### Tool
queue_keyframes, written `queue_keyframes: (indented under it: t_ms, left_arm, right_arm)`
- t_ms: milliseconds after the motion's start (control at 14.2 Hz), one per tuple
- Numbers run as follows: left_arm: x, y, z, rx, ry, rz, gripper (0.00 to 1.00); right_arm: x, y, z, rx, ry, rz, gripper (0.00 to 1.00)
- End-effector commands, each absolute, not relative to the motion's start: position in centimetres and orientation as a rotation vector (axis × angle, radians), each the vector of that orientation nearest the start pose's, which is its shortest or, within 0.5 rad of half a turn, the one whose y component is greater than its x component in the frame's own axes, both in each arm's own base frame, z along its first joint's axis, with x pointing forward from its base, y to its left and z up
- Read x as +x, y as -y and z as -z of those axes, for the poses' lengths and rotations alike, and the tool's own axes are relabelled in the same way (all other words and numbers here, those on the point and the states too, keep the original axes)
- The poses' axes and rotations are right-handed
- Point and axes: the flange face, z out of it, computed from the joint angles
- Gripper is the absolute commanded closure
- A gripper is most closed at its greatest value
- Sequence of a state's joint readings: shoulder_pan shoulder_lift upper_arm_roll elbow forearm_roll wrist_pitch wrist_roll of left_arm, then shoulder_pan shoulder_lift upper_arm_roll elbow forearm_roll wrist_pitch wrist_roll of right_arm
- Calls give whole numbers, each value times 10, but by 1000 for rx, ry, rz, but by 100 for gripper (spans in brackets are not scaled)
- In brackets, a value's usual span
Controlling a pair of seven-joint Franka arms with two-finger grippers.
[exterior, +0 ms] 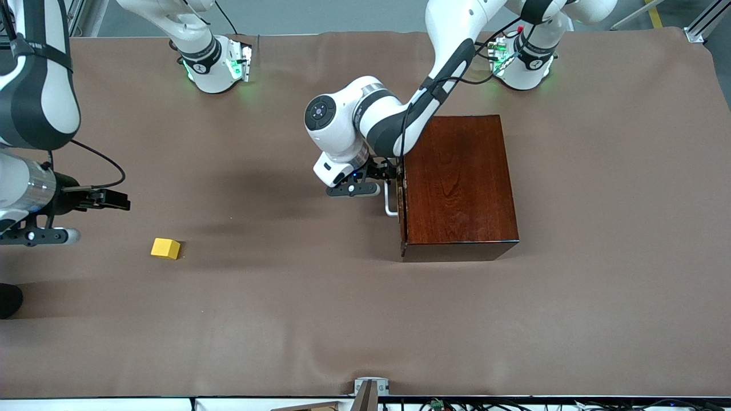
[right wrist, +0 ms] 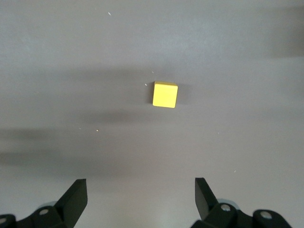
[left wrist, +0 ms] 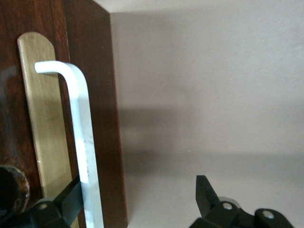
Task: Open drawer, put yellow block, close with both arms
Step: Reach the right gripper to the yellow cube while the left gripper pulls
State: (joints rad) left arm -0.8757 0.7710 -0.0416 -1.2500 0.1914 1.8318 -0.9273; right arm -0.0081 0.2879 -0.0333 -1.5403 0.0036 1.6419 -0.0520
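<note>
Drawer (exterior: 403, 200) not yet pulled out: the left gripper (exterior: 381, 181) stands spread around its white handle (left wrist: 83, 142). The right gripper (right wrist: 140, 197), released, hovers near the yellow block (exterior: 165, 248) lying on the worktop (exterior: 285, 314); everything remains to do

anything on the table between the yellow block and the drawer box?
Nothing: in the front view only bare brown table cover lies between the yellow block and the wooden box. The left gripper sits open at the drawer's handle.

A brown cloth (exterior: 320, 319) covers the table, lightly creased. Aluminium frame rails (exterior: 705, 23) stand at its corner. Cables (exterior: 514, 404) run along the near edge.
</note>
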Motion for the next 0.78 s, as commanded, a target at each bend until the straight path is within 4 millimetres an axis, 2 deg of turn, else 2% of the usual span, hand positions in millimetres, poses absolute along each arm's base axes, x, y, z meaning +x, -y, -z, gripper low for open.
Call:
queue_keyframes:
  t_ms: [0,141,353,564,705]
  left_arm:
    - [461,586,-291,-2982,-84,118,0]
    - [460,592,-293,-3011,-90,146,0]
    - [456,600,-292,-3038,-111,173,0]
    - [456,604,-295,-3073,-106,188,0]
    - [456,607,-298,-3086,-110,197,0]
  right_arm:
    - [648,30,-419,-3122,7,-361,0]
    - [652,45,-408,-3114,-29,-350,0]
    - [659,48,-383,-3120,-36,-366,0]
    - [679,60,-374,-3133,-63,-195,0]
    - [683,47,-346,-3131,-32,-228,0]
